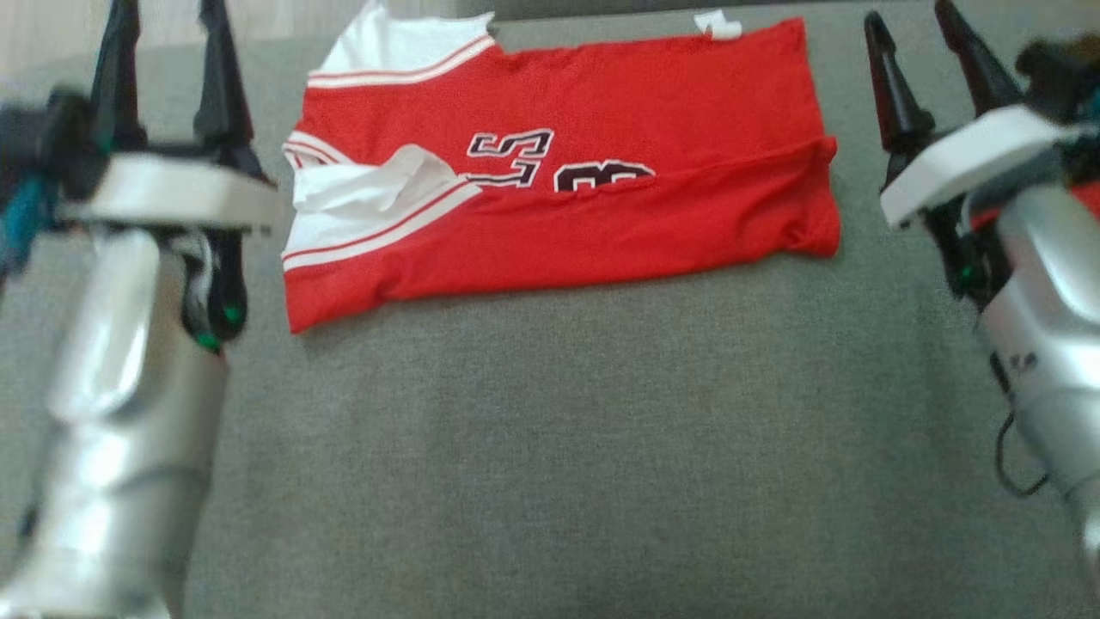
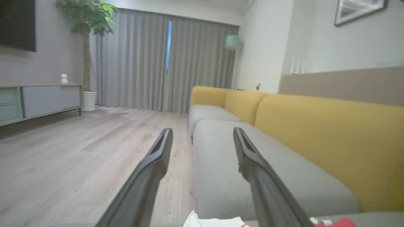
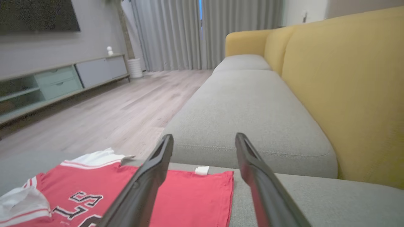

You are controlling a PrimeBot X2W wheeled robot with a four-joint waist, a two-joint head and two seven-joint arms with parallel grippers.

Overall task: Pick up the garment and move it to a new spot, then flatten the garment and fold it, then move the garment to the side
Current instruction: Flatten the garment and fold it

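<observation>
Standing apart and empty, the left fingers (image 1: pixel 222 94) and right fingers (image 1: pixel 894 94) flank the folded red jersey with white trim (image 1: pixel 653 112), flat on the grey fabric sofa seat (image 1: pixel 550 430). Wrist views add a yellow backrest (image 3: pixel 347 78), grey curtains (image 2: pixel 135 63), pale wooden floor (image 2: pixel 63 173).

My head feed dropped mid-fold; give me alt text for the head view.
A red jersey, its near edge folded over the numbers, lies on a grey cushion. The left pincer and right pincer hang open on either side of it, touching nothing.
</observation>
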